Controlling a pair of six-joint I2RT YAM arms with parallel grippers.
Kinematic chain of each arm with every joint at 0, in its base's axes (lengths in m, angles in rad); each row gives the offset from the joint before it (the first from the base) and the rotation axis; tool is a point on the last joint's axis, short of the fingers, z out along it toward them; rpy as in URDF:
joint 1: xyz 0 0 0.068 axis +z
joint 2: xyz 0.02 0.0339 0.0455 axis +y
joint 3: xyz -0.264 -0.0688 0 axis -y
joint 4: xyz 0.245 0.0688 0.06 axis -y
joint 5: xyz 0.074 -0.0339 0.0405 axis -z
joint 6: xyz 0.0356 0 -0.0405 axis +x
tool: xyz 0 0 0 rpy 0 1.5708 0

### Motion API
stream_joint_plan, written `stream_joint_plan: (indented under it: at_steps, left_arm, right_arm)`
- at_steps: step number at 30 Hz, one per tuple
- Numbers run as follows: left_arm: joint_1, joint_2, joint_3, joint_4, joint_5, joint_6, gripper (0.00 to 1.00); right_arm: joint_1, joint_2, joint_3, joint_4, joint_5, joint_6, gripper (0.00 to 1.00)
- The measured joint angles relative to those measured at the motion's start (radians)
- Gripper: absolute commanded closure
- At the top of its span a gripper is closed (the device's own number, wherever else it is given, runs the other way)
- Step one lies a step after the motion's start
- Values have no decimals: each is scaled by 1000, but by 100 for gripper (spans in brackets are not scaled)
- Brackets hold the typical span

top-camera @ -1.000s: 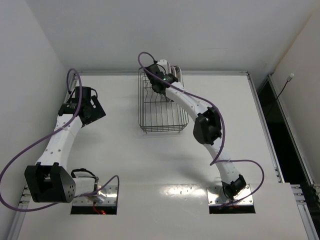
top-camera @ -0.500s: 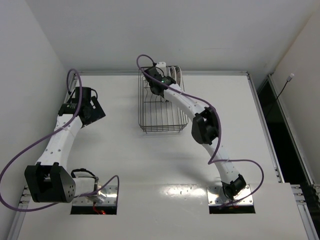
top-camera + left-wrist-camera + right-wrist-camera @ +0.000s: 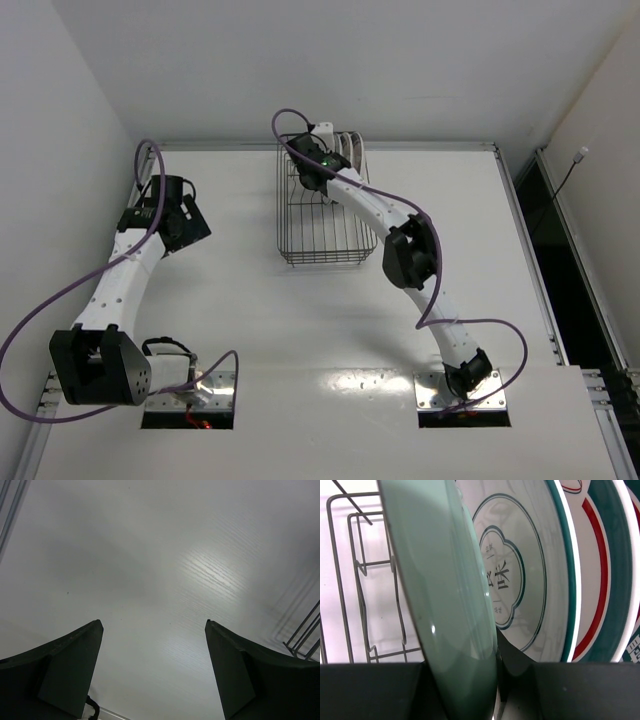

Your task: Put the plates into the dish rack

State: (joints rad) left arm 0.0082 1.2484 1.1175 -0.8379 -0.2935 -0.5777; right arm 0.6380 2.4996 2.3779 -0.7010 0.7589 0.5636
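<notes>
Top view, right arm (image 3: 405,250): we see it stretched forward and to the left from its base, with the wrist dipped into the dish rack (image 3: 320,262).
Top view, right gripper (image 3: 308,178): it sits inside the rack's far half, close to the plates (image 3: 347,150) standing on edge at the far end. We cannot tell its opening from here.
Top view, left arm (image 3: 122,275): it reaches forward along the left side and carries the left gripper (image 3: 190,222) over the table, well apart from the rack.
Left wrist view, left gripper (image 3: 152,625): it is spread wide and grips nothing. Past the fingers (image 3: 70,675) we see the white table (image 3: 150,555) and a corner of the rack (image 3: 305,640).
Right wrist view, right gripper (image 3: 470,680): it is clamped on the lower edge of a pale green plate (image 3: 440,570), which stands upright.
Right wrist view, neighbours: just beside the held plate stands a white plate (image 3: 520,570) with teal rings and printed characters. Next to that is a red-and-teal-rimmed plate (image 3: 605,580).
Right wrist view, rack wires (image 3: 360,570): we see them to the left of the held plate.
</notes>
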Motion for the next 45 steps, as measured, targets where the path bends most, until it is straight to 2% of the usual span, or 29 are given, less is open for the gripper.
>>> stream_joint_plan:
  at_steps: [13, 15, 17, 21, 24, 32, 37, 38, 41, 45]
  left_arm:
    - [0, 0, -11, -3, 0, 2, 19]
    - [0, 2, -11, -3, 0, 2, 19]
    - [0, 5, -11, -3, 0, 2, 19]
    - [0, 12, -11, -3, -1, 2, 19]
    - [0, 17, -11, -3, -2, 2, 19]
    - [0, 18, -11, -6, -2, 2, 19]
    - [0, 19, -11, -8, 0, 2, 19]
    - [0, 19, -11, -8, 2, 2, 19]
    - [0, 20, -11, -6, 15, 2, 19]
    - [0, 22, -11, 12, 44, 1, 19]
  right_arm:
    - [-26, 5, -4, 10, -114, 16, 100]
    - [-30, 5, -4, 8, -123, 17, 96]
    - [-33, 6, -4, 6, -132, 19, 88]
    - [-34, 17, -4, 0, -143, 21, 85]
    - [-34, 21, -4, -9, -162, 24, 76]
    - [-32, 13, -4, -15, -175, 24, 68]
    - [-26, -25, -4, -39, -192, 22, 52]
    - [-23, -43, -4, -46, -198, 21, 45]
    - [-15, -137, -30, -67, -229, 16, 34]
    - [-9, -364, -159, -86, -311, 16, 27]
